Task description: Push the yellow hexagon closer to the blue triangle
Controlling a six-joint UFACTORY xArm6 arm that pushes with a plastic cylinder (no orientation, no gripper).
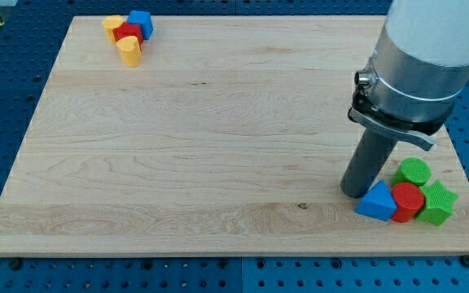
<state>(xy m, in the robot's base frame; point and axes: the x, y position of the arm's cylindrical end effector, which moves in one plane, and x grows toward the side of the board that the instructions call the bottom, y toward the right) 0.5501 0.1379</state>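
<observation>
Blue triangle (376, 202): near table edge at view's bottom right, nearest block of that cluster, touching red cylinder on its right.
Red cylinder (407, 201): upright, between blue triangle and green star-shaped block, touching both.
Green star-shaped block (438, 203): rightmost of cluster, close to table's right edge.
Green cylinder (414, 172): just behind red cylinder, touching or nearly so.
My tip (353, 193): on table, just left of and slightly behind blue triangle, touching or just beside it; can't tell which. Rod rises up-right into grey collar and white arm body.
Pincer: none on this arm, only the rod, so no apart/together state to tell.
Table (202, 146): light wood board, wide middle area between the two clusters.
Yellow block, front (129, 51): far cluster at view's top left, nearest of that group; rounded front, exact shape unclear.
Red block (127, 33): just behind front yellow block, touching it; shape unclear.
Yellow block, back (112, 24): left of red block, touching; which yellow one is the hexagon I can't tell.
Blue block (141, 22): right of red block, touching, farthest back.
Task thing: yellow hexagon sits in that far top-left cluster, well apart from blue triangle and from my tip.
</observation>
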